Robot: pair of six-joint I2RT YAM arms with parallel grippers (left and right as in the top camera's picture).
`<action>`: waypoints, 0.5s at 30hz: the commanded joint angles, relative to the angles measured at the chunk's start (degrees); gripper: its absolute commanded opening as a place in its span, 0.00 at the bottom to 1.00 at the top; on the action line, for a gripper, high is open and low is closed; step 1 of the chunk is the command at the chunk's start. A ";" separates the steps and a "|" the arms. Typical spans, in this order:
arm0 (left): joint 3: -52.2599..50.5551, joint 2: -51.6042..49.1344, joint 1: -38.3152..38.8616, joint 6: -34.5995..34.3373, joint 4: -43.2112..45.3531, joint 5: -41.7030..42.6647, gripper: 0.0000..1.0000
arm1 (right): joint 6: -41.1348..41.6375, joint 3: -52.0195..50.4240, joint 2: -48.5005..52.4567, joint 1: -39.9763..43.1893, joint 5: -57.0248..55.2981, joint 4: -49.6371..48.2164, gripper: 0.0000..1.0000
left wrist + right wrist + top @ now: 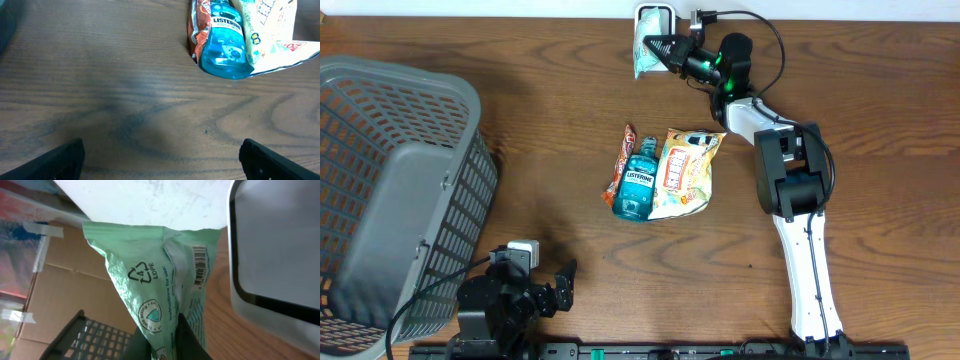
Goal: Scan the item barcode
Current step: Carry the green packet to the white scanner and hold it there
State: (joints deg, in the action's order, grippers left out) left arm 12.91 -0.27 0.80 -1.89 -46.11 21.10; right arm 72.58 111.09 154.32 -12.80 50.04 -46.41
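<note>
While the right tool (662, 50) pinches a green packet (646, 55) at the top centre of the overhead frame, just beside the white scanner (655, 14), its barcode (200, 265) shows in the wrist view. At lower left the left tool (560, 285) gapes wide, holding nothing, near a grey basket (470, 190); a mouthwash bottle (636, 185) lies mid-counter (570, 100).
</note>
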 commanded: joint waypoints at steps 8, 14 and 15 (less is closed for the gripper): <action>-0.48 0.04 -0.20 -0.52 -2.91 0.76 0.98 | -7.13 2.64 0.31 2.84 -1.86 8.61 0.01; -0.48 0.04 -0.20 -0.52 -2.91 0.74 0.98 | -7.30 2.64 0.31 3.08 -1.62 8.57 0.01; -0.48 0.04 -0.20 -0.52 -2.91 0.74 0.98 | -7.28 2.64 0.33 3.06 -1.38 8.90 0.01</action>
State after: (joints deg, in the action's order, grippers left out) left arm 12.91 -0.27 0.80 -1.91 -46.11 21.10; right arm 66.63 112.55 154.32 -9.91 49.08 -38.06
